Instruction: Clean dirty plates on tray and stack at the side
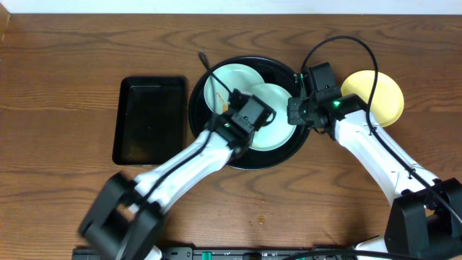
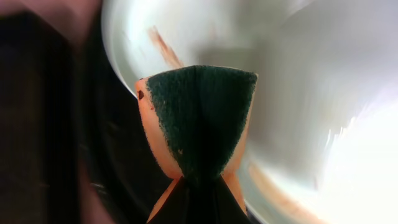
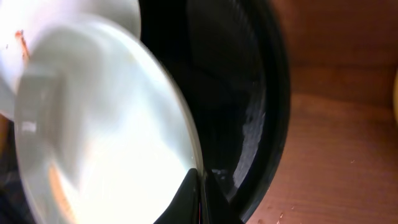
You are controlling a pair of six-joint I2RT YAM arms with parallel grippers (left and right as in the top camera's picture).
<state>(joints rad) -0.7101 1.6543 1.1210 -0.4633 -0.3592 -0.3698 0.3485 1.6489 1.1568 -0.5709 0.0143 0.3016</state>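
Holds a folded sponge (image 2: 200,115) in the left tool (image 2: 198,185) over the plates (image 1: 238,83); pinches the rim of one plate (image 3: 106,124) with the right tool (image 3: 200,196).

A rectangular black tray (image 1: 149,120) is lying on the wooden bench (image 1: 65,65); a green-faced orange sponge (image 2: 199,118) is sitting folded.

Brown wood table (image 1: 58,87) fills almost whole top view. Dark wavy grain lines run left to right across it. Thin pale strip (image 1: 216,6) along far edge, past table; wall or floor, cannot tell. Light soft and even, wood a bit shiny. Few tiny pale crumbs (image 1: 261,217) on wood near front edge. Right wrist view: wood looks warm brown, a bit blurry.
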